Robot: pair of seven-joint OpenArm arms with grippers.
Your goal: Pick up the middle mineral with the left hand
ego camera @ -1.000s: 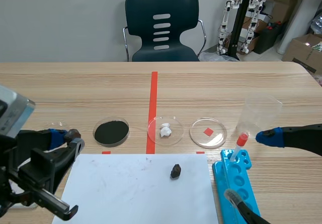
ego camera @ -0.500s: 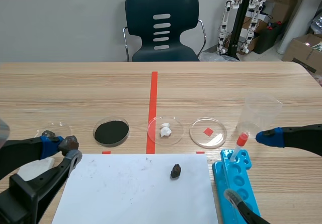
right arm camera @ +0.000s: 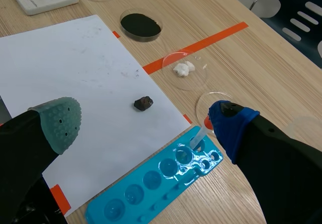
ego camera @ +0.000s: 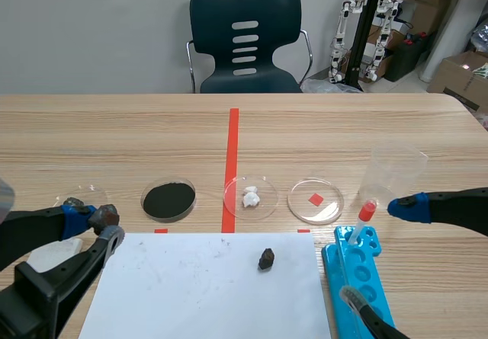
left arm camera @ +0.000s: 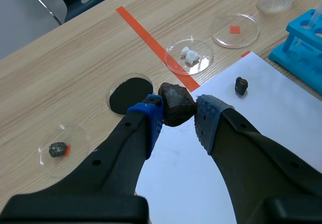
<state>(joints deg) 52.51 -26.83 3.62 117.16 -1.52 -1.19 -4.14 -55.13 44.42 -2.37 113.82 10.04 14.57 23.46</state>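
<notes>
My left gripper (left arm camera: 177,114) is shut on a dark brown mineral (left arm camera: 176,104), held above the table near the white paper's left edge. In the scene view that mineral (ego camera: 105,215) shows at the left gripper (ego camera: 97,223), low on the left. A smaller dark mineral (ego camera: 265,259) lies on the white paper (ego camera: 198,293). White mineral pieces (ego camera: 250,196) sit in the middle petri dish. My right gripper (right arm camera: 142,112) is open, hanging above the paper and blue rack with nothing between its fingers.
A dish of black powder (ego camera: 168,199), a dish with a red square (ego camera: 315,200) and a far-left dish with a small grey stone (left arm camera: 58,149) line the table. A blue tube rack (ego camera: 358,278), dropper (ego camera: 362,221), plastic cup (ego camera: 393,173) and white block (ego camera: 53,254) stand nearby.
The left arm rose a little and shifted slightly sideways earlier, keeping the dark mineral in its grip; it has held still since. The right arm has not moved.
</notes>
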